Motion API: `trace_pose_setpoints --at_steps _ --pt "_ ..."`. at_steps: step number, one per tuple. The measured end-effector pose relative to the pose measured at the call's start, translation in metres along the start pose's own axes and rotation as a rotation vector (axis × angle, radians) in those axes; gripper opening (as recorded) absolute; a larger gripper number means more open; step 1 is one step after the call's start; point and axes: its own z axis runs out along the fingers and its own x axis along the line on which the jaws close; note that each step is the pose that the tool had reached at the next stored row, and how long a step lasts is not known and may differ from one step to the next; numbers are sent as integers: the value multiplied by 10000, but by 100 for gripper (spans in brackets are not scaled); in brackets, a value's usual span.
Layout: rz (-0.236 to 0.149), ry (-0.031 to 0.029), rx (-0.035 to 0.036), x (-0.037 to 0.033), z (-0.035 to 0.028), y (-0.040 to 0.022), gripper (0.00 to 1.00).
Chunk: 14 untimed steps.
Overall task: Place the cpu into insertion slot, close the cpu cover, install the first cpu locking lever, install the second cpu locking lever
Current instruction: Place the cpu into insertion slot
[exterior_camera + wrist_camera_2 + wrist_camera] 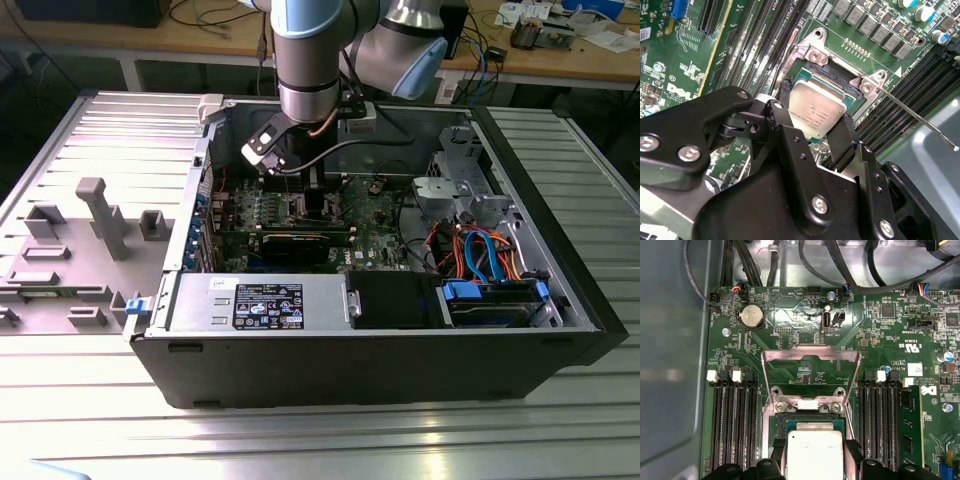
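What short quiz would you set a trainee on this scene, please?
1. True or false: the thin silvery square metal frame cpu cover lies shut over the small square metal-rimmed insertion slot.
2. What do the black gripper's fingers clasp? A) the small flat silver-grey square cpu B) a screwdriver C) a loose screw
3. Which part juts out beside the insertion slot?
Key: 1 false, it stands open; 2 A; 3 the thin metal locking lever.
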Motion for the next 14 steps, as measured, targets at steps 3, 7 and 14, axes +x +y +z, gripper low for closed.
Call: trace_pose_setpoints --at_steps 3,7,14 --pt "12 0 -1 10 9 -3 55" --pt "12 0 -1 31 27 -3 55" --pt "71 -7 1 35 81 -8 55"
